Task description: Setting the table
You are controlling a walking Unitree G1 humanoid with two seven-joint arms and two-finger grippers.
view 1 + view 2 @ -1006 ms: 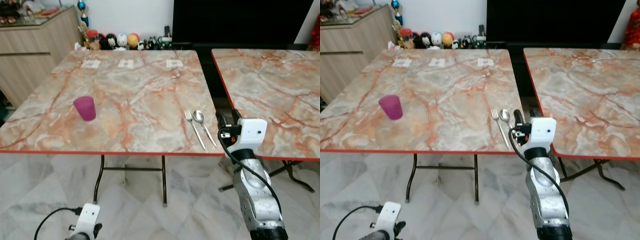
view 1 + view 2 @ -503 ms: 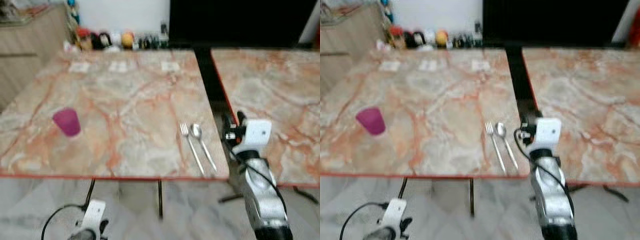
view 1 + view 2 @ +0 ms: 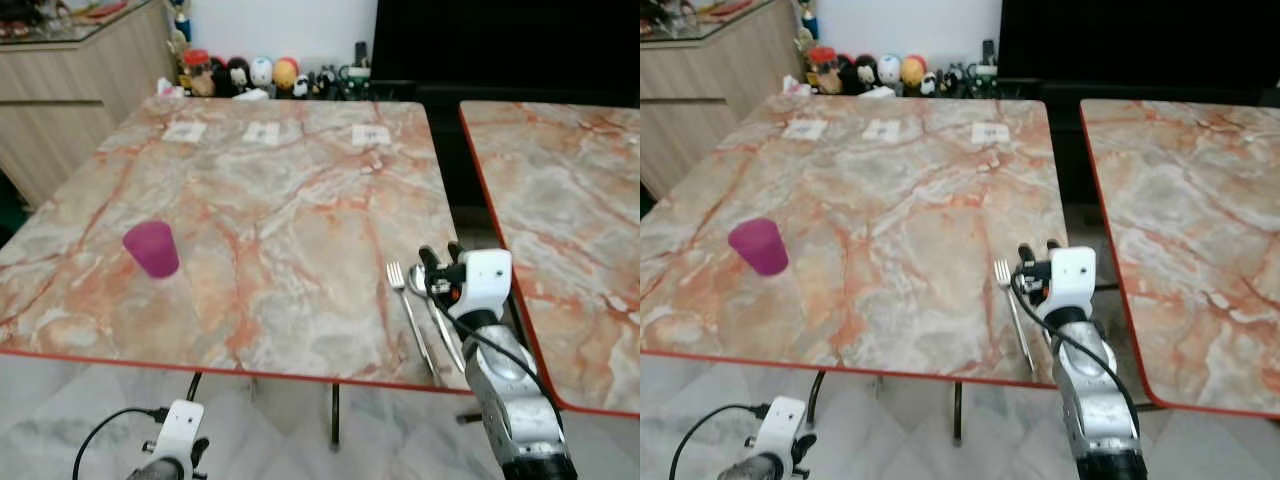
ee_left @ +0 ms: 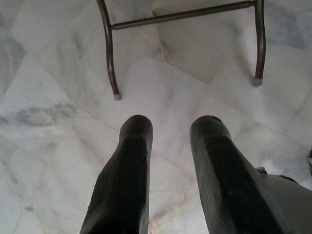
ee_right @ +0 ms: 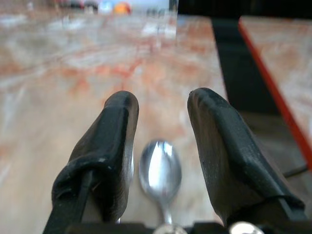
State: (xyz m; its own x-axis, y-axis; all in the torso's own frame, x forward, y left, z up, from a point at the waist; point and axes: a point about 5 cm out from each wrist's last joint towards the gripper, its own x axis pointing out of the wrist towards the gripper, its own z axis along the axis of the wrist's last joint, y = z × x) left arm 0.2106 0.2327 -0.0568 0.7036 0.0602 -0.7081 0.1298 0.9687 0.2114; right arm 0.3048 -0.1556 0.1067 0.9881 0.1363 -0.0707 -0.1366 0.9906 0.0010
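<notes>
Marble table (image 3: 280,200): spoon (image 5: 160,168) between open right hand (image 5: 161,146) fingers.

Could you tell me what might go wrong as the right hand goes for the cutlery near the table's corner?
1. The shiny metal spoon lies between the open right hand's fingers, with the silver fork close beside it; closing could catch or nudge the fork.
2. Both lie near the red-trimmed edge of the marble-patterned table, so a push might slide them to the floor.
3. The thin, flat spoon may slip out of the thick fingers.
</notes>
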